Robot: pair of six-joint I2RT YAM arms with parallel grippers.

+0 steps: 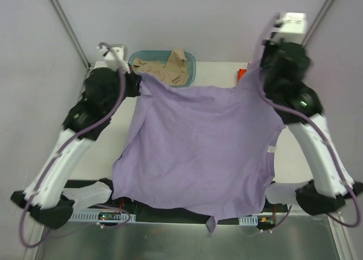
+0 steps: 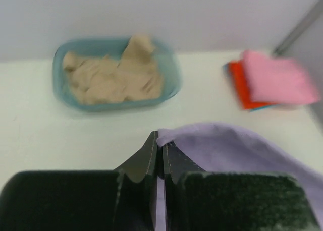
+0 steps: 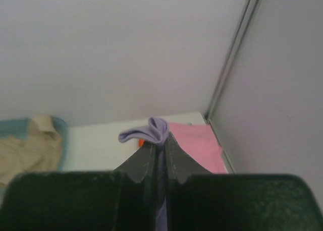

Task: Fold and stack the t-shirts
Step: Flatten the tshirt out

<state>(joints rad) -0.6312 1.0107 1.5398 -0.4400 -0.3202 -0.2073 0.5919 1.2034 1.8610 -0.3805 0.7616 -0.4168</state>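
The lavender-purple t-shirt [image 1: 198, 146] hangs spread between both arms, its lower edge draped over the table's near edge. My left gripper [image 2: 160, 140] is shut on its far left corner [image 2: 227, 140]. My right gripper [image 3: 161, 137] is shut on its far right corner [image 3: 151, 130], lifted above the table. A beige t-shirt [image 1: 170, 67] lies crumpled in the teal basket [image 1: 190, 61]; it also shows in the left wrist view [image 2: 113, 74]. A folded pink t-shirt [image 2: 280, 79] lies on an orange-red one [image 2: 237, 84] at the far right; the pink one [image 3: 194, 142] shows behind my right fingers.
The teal basket [image 2: 60, 64] stands at the table's far middle. The folded stack [image 1: 242, 74] sits by the back right corner, near the metal frame post [image 3: 232, 54]. White walls close in the back and sides.
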